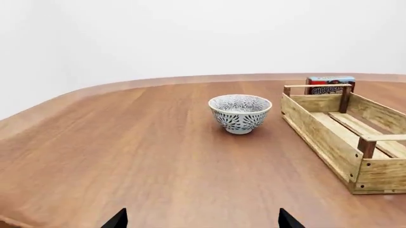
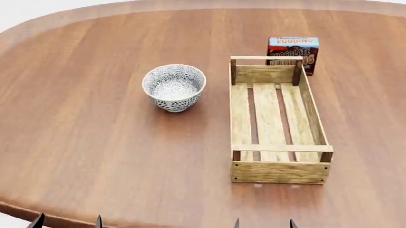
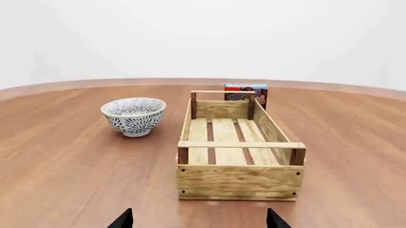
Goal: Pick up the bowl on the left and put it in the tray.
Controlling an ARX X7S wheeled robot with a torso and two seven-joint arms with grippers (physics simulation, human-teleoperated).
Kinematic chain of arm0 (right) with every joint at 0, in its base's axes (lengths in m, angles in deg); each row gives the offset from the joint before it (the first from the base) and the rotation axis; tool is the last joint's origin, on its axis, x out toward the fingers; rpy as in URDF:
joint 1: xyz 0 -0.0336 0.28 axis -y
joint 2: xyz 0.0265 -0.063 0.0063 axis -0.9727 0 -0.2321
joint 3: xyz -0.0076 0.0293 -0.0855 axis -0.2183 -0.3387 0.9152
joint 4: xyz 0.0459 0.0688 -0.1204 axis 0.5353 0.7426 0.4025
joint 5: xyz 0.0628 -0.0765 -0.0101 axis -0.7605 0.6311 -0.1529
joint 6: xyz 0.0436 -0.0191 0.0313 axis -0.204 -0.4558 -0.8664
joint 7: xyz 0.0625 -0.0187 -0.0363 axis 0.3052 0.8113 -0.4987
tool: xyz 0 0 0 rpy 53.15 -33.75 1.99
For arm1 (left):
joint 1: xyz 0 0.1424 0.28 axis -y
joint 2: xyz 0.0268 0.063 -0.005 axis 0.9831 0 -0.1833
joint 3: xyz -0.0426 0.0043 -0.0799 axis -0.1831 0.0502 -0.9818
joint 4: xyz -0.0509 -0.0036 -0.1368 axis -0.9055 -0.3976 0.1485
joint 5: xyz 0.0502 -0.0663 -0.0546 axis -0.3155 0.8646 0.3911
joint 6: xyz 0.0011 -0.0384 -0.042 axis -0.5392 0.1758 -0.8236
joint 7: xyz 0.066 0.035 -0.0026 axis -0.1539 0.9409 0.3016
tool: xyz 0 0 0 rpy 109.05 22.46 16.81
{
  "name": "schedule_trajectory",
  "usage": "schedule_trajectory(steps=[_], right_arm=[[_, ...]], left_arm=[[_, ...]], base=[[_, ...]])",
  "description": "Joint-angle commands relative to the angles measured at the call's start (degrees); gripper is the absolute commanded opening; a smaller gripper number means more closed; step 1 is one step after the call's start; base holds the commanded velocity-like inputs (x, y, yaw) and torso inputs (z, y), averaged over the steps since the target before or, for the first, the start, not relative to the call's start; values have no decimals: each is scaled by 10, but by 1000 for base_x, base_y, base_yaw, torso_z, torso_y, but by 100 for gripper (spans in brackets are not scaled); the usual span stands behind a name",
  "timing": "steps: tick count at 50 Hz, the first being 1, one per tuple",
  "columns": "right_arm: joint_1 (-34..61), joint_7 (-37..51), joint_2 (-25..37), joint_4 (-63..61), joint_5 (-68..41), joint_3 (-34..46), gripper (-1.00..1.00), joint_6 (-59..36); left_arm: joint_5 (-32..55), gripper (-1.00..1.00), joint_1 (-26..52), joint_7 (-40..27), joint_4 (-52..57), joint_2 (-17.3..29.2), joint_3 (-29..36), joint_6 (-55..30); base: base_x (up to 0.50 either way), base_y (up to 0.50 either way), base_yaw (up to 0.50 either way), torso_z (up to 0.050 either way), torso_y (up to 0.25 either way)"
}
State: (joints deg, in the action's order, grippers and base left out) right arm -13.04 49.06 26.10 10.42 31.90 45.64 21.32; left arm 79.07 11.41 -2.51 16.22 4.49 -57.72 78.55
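Both claws are showing only as dark fingertips poking in at the near edge of the table: the left claw [image 2: 66, 221] with its tips spread apart and gripping nothing, the right claw [image 2: 263, 223] likewise gaping and empty. Arms and wrists are cut off from every view.

On the brown wooden table [image 2: 89, 142] the bowl [image 2: 174, 87] is sitting upright, at about 10 o'clock from the middle of the tray [image 2: 277, 121] and clear of its left wall. It is resting on the table, not in the tray. Its bottom is lying out of sight behind its own rim from the low wrist views.

At the tray's 12 o'clock end a pudding box [image 2: 292, 53] is standing just behind the crossbar, its lower part hidden by it. The upper line is reading "CHOCOLATE", "PUDDING" beneath; the smaller print is too blurred to make out.
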Motion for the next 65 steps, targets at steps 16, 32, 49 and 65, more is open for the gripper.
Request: schedule_trajectory(steps=[16,32,49,65], right_arm=[[2,14,15,0,3,25,100,6],[4,23,21,-2,0,31,100,6],[7,32,27,-7,-6,34,100,0],[55,48,33,-1,-21,28,100,-170]], left_arm=[[10,100,0,-11,-2,10,13,3],[15,100,2,-18,0,15,18,1],[18,100,8,-24,-2,20,25,1],[53,100,31,-48,41,30,3,-91]], base=[[0,409,0,0,0],[273,0,0,0,0],[500,0,0,0,0],[344,0,0,0,0]])
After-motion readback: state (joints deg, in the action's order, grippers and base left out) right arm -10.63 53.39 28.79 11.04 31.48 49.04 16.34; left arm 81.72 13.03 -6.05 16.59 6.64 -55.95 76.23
